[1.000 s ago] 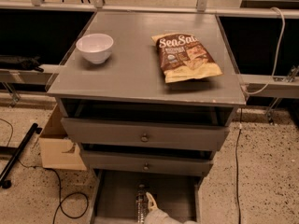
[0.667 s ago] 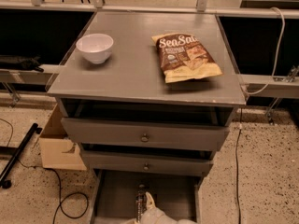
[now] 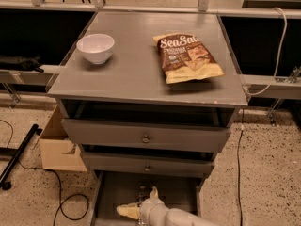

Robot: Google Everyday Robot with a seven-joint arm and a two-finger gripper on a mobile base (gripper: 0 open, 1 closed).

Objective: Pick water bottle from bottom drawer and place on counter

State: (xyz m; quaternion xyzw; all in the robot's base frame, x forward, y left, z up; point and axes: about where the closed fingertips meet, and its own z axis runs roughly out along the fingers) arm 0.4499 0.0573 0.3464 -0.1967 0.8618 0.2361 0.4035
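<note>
The bottom drawer [image 3: 178, 192] is pulled out at the foot of the grey cabinet. My gripper [image 3: 139, 202] reaches into it from the lower edge of the camera view, its cream fingers [image 3: 126, 211] spread apart and open. A small part of the water bottle [image 3: 142, 191] shows on the drawer floor between the fingers; the gripper hides the rest. The counter [image 3: 136, 65] is the cabinet's flat grey top, with free room in its middle.
A white bowl [image 3: 95, 47] stands at the counter's left. A brown Sea Salt chip bag [image 3: 188, 58] lies at its right. Two knobbed drawers [image 3: 146, 138] jut out slightly above the bottom drawer. A cardboard box [image 3: 59, 147] and cables lie on the speckled floor at the left.
My gripper has moved a little farther into the bottom drawer, around the bottle. Nothing on the counter has moved.
</note>
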